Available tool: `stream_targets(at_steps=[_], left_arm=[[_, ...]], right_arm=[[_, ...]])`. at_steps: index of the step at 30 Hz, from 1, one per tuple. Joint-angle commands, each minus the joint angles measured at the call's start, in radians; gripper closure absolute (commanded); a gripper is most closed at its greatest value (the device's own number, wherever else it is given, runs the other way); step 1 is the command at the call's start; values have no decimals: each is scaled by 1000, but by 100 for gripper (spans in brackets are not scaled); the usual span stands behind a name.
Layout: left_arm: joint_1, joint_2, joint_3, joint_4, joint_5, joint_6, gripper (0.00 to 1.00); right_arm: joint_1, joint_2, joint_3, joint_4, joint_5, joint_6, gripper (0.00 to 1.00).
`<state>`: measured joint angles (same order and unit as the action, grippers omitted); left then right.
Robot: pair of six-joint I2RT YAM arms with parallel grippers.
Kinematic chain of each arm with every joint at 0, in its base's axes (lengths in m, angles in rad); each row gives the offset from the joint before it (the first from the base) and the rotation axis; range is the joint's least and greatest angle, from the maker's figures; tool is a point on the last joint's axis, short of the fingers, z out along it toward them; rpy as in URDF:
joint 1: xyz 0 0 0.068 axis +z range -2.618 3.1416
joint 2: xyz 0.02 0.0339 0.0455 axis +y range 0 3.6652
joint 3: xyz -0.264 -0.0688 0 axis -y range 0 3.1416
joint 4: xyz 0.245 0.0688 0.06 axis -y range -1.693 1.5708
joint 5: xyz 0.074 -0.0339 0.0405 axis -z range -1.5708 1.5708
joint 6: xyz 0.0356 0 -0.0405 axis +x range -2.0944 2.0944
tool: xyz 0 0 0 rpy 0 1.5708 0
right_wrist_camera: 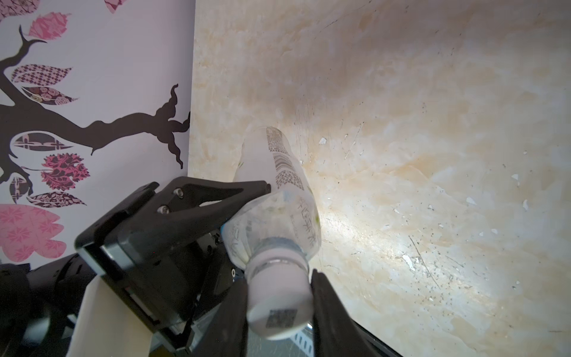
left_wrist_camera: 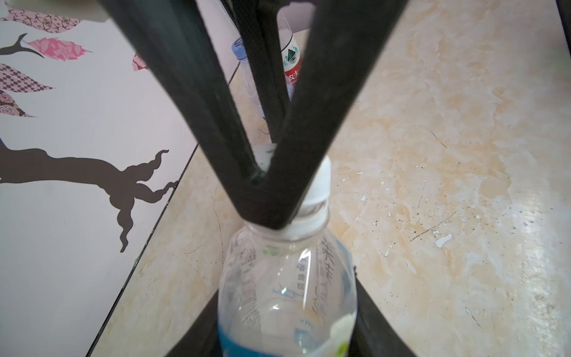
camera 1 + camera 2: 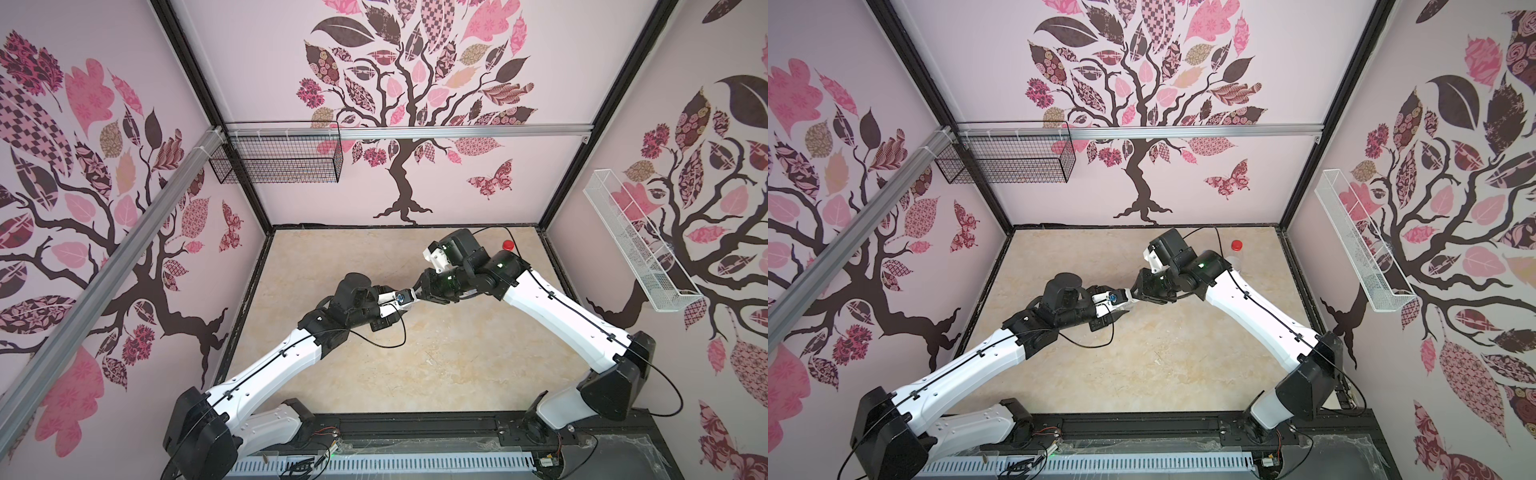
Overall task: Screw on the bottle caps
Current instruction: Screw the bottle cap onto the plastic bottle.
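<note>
One bottle [image 1: 278,179] clamped in left jaws | its white cap [image 1: 278,296] between right jaws | grip there unclear

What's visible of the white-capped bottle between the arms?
Clear thin-plastic bottle, apparently empty, with a whitish label carrying black print, a barcode, and blue and green patches. It is tilted, its body clamped by the left end effector. Its white cap, marked with a dark code square, sits on the neck between the fingers of the right end effector; whether they squeeze it is unclear. Whether its base touches the table is hidden.
</note>
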<state>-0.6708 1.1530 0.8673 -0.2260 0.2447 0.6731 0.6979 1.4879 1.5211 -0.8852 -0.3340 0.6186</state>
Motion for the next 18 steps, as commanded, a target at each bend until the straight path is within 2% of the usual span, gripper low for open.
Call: stream_targets(at_steps=[1, 4, 7, 10, 13, 14, 18], left_arm=[[27, 4, -10, 0, 21, -12, 72], [83, 7, -18, -35, 104, -41, 72], [132, 7, -9, -79, 219, -43, 72], [147, 13, 26, -133, 368, -22, 71], [147, 39, 73, -199, 506, -5, 71], [147, 50, 87, -220, 545, 3, 71], [147, 78, 142, -297, 634, 44, 67]], right_arm=[[-27, -113, -32, 122, 121, -47, 44], [-26, -196, -57, 190, 94, -279, 25], [-35, -283, -121, 210, -3, -604, 12], [-46, -366, -221, 183, -143, -1006, 11], [-50, -393, -281, 132, -231, -1328, 12], [-50, -383, -280, 103, -249, -1414, 13], [-49, -314, -224, 12, -291, -1586, 16]])
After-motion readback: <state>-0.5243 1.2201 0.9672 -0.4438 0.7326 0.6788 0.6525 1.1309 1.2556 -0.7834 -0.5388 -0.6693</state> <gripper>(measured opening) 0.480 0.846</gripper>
